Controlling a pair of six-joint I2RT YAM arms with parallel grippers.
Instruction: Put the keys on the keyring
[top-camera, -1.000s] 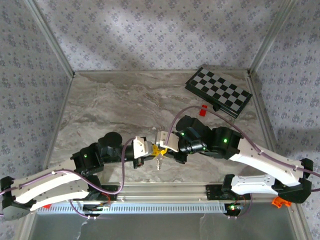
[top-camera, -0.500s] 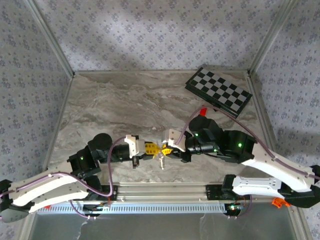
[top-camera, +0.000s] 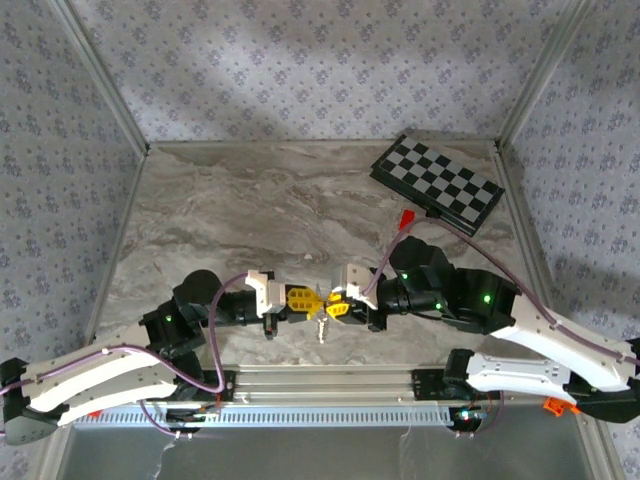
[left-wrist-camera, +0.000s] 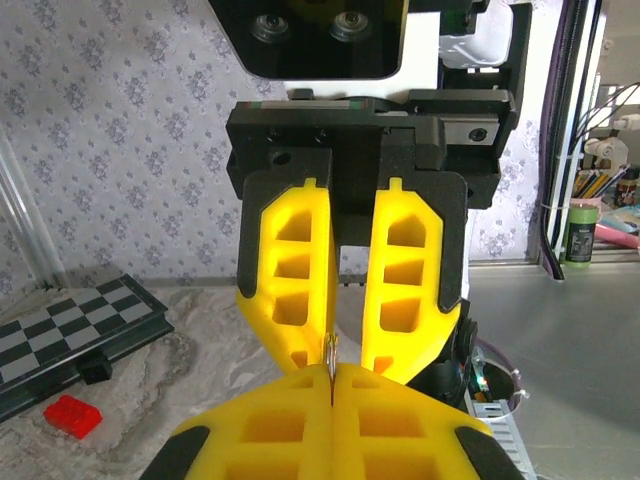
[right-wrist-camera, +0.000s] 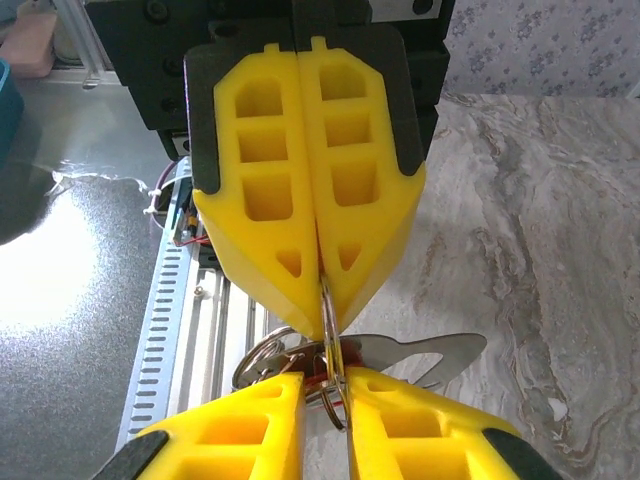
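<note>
Keyring (right-wrist-camera: 328, 305) is held clear of the tabletop (top-camera: 250, 210), edge-on between two sets of jaws that meet tip to tip.

- **Left jaws:** clenched on one side of the ring.
- **Right jaws:** slightly open around the opposite side, with the wire running into the slit between them.
- **Keys:** the keys (top-camera: 320, 327) hang in a bunch just below the meeting point. One silver key (right-wrist-camera: 425, 350) sticks out sideways just beside the right jaws.
- **Change noted:** over the last second each set of jaws has risen and turned slightly. More of both now shows from above, and the bunch has stayed beneath them.
- **Assessment:** the ring appears to be held by the left jaws alone, probably to be worked open. I cannot tell whether any loose key remains to be threaded.
</note>
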